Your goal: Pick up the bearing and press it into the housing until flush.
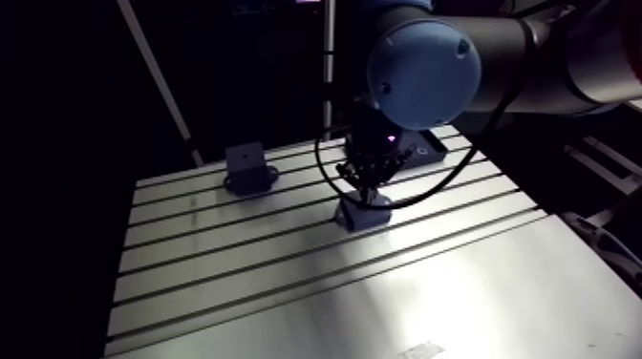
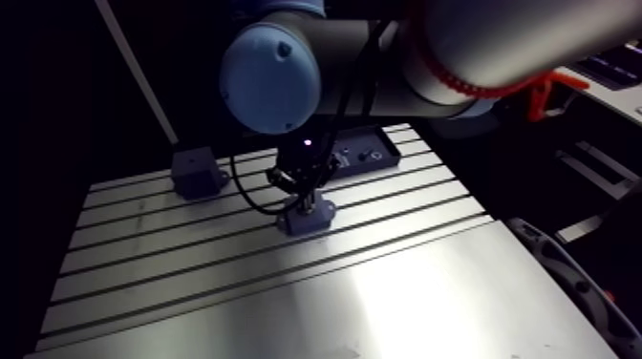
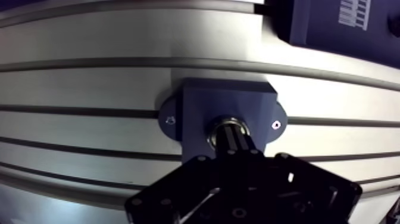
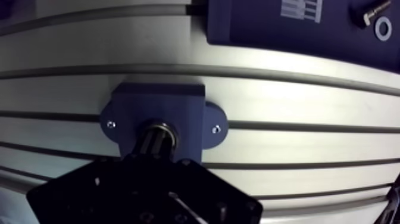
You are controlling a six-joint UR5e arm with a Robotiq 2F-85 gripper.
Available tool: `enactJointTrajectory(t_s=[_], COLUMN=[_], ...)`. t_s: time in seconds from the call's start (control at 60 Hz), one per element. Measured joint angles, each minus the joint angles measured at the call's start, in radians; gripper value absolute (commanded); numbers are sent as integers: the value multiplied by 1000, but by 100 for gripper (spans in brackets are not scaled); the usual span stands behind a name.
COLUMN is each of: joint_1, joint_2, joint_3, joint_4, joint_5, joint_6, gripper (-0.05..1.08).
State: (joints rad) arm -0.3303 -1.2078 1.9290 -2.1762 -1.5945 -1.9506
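Note:
A dark blue flanged housing point(image 3: 196, 107) is screwed to the slotted table point(image 1: 287, 277) near its middle. The metal ring of the bearing point(image 3: 214, 132) shows in the housing's round bore. My gripper point(image 3: 231, 136) stands straight over it, its two fingers shut together with their tips down in the centre of the ring. The fingers hide the middle of the bearing, and I cannot tell how deep it sits. In the arm view the gripper point(image 1: 368, 191) comes down onto the housing point(image 1: 366, 218).
A second dark block point(image 1: 248, 167) stands at the back left of the table. Beyond the housing lies a dark tray point(image 4: 268, 24) with a label, a bolt point(image 4: 369, 11) and a washer point(image 4: 381, 27).

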Motion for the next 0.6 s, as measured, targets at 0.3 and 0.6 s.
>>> enactJointTrajectory(t_s=[0.3,0.6], joint_1=[1,2], joint_2=[-1,-3], joint_3=[2,6], joint_4=[-1,-2], joint_5=[0,0], joint_6=[-1,-1], gripper=[107,107])
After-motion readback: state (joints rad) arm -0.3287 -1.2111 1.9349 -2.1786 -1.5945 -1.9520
